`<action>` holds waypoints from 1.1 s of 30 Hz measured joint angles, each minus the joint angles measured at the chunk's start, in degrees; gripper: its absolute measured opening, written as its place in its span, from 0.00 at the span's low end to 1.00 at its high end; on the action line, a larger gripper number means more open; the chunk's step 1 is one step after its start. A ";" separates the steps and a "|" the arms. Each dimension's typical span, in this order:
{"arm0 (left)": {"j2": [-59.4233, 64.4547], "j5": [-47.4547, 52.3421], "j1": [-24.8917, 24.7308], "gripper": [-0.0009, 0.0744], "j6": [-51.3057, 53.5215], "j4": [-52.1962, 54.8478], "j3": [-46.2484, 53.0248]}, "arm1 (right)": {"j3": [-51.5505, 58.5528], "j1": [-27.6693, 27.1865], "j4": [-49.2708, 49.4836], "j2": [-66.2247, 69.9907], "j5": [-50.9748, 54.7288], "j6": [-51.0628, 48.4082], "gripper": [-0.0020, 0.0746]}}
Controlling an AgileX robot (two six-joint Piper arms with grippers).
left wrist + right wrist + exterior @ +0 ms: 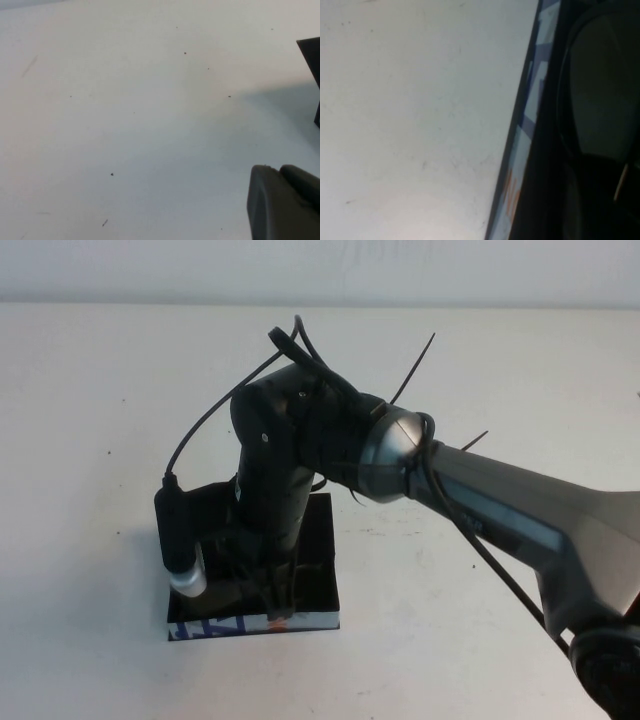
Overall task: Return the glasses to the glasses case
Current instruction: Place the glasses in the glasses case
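The glasses case [318,570] is a black open box at the table's left middle, with a white, blue and orange patterned front edge [225,624]. My right gripper [272,602] reaches down into the case from the right and is mostly hidden by its own wrist. In the right wrist view the patterned edge [527,130] runs past, and just inside it lies the dark rim of the glasses [564,125] with a lens [600,95]. Only a dark part of my left gripper [281,200] shows, low over bare table in the left wrist view.
The white table [480,620] spreads all round the case. The right arm [500,500] crosses the table from the right, with loose black cables [215,410] above the wrist. A dark corner [312,55] shows at the edge of the left wrist view.
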 joint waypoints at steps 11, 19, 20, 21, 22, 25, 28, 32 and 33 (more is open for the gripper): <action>0.00 0.00 0.00 0.01 0.00 0.00 0.00 | -0.28 -0.91 0.08 2.07 0.00 -0.50 0.08; 0.00 0.00 0.00 0.01 0.00 0.00 0.00 | -0.28 -1.23 0.14 2.29 0.00 1.27 0.08; 0.00 0.00 0.00 0.01 0.00 0.00 0.00 | -0.28 -1.23 0.14 2.29 0.00 1.27 0.08; 0.00 0.00 0.00 0.01 0.00 0.00 0.00 | -0.28 -1.23 0.14 2.29 0.00 1.40 0.09; 0.00 0.00 0.00 0.01 0.00 0.00 0.00 | -0.28 -1.23 0.22 2.29 0.00 1.40 0.10; 0.00 0.00 0.00 0.01 0.00 0.00 0.00 | -0.28 -1.27 0.44 2.29 0.00 1.71 0.20; 0.00 0.00 0.00 0.01 0.00 0.00 0.00 | -0.28 -1.27 0.57 2.29 0.00 1.76 0.34; 0.00 0.00 0.00 0.01 0.00 0.00 0.00 | -0.28 -1.27 0.57 1.32 0.00 2.14 0.40; 0.00 0.00 0.00 0.01 0.00 0.00 0.00 | -0.28 -1.27 0.47 0.90 0.00 2.56 0.41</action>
